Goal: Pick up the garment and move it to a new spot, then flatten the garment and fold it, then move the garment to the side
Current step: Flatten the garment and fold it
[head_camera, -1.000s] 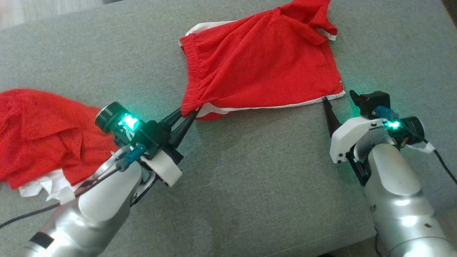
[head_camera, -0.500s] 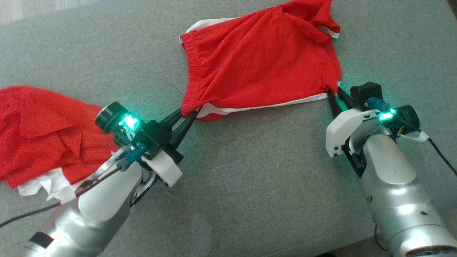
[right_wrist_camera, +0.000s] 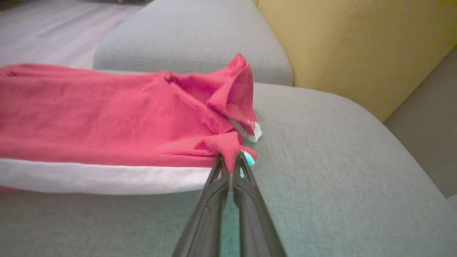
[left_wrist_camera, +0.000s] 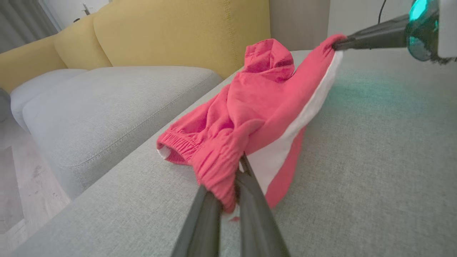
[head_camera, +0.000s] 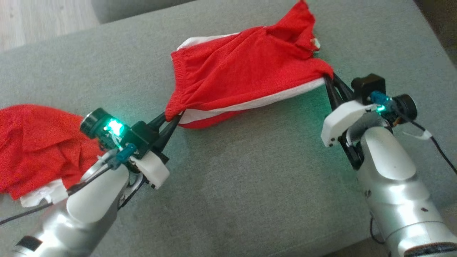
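Pinching at both ends: the left claw (head_camera: 174, 116) has its two dark fingers pressed together on the gathered waistband (left_wrist_camera: 214, 167) corner of the red garment (head_camera: 246, 71). Over on the other side, the right claw (head_camera: 330, 77) is clamped tight on the opposite corner, right where the white band (head_camera: 257, 101) runs out. That near edge is pulled into a long line between the two claws, white band showing along it, with a red flap hanging just under it towards the left end. The far part of the garment sags back onto the grey cushion (head_camera: 250, 185), and one leg is bunched up into a peak at the far right corner. From the left wrist view, the fabric drapes down from the right claw's grip to the waistband, and the lower fold touches the cushion just beside the left fingers. From the right wrist view, the red corner is folded over the fingertips, with a small white tag beside it. Well off to the left on the same cushion lies a second red cloth (head_camera: 35, 142), crumpled, with white showing at its near edge, partly behind the left arm. Beyond the cushion there's a yellow backrest (left_wrist_camera: 178, 32), and pale wooden floor (head_camera: 43, 21) at the far left.
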You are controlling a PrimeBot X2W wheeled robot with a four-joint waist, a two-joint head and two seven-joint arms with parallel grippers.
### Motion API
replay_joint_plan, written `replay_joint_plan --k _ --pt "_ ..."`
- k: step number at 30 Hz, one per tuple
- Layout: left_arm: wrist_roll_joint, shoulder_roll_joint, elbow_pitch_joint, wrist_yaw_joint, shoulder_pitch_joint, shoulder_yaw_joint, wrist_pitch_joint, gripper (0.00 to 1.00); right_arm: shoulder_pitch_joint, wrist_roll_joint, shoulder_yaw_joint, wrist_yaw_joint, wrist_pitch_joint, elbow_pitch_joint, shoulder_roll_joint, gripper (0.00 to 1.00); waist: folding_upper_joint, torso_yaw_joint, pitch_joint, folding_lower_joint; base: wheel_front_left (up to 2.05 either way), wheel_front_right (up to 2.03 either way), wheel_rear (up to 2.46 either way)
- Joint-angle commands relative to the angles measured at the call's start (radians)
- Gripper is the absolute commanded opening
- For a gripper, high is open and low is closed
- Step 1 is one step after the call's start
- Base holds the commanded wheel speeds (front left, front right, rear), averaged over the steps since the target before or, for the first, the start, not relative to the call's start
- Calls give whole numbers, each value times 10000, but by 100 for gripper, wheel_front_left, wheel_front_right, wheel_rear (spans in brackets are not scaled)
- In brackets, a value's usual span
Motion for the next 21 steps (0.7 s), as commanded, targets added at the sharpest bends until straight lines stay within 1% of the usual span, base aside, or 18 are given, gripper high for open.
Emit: replay_joint_plan --k 1,4,8,12,16,21 --pt "-91 410 -224 78 -386 391 58 0 -494 333 316 -7 -42 -475 16 0 0 -98 -177 0 0 0 0" --pt "-93 683 -294 -27 -736 458 277 0 -720 1006 669 -7 113 -1030 -64 0 0 -163 -407 0 0 0 0" --pt "31 1145 -437 -183 -1611 604 611 0 -1129 1845 1033 -7 319 -2057 -423 0 0 -236 -764 0 0 0 0" --pt "-164 1389 -682 -360 -2572 871 1030 0 -1647 2479 1242 -7 392 -3092 -763 0 0 -265 -1158 0 0 0 0" --pt "-322 1578 -819 -469 -3423 1073 1375 0 -2147 2756 1109 -7 340 -3751 -877 0 0 -312 -1573 0 0 0 0" --pt "-481 1730 -938 -469 -3947 1297 1549 0 -2308 2763 976 -7 340 -4048 -904 0 0 -309 -1892 0 0 0 0"
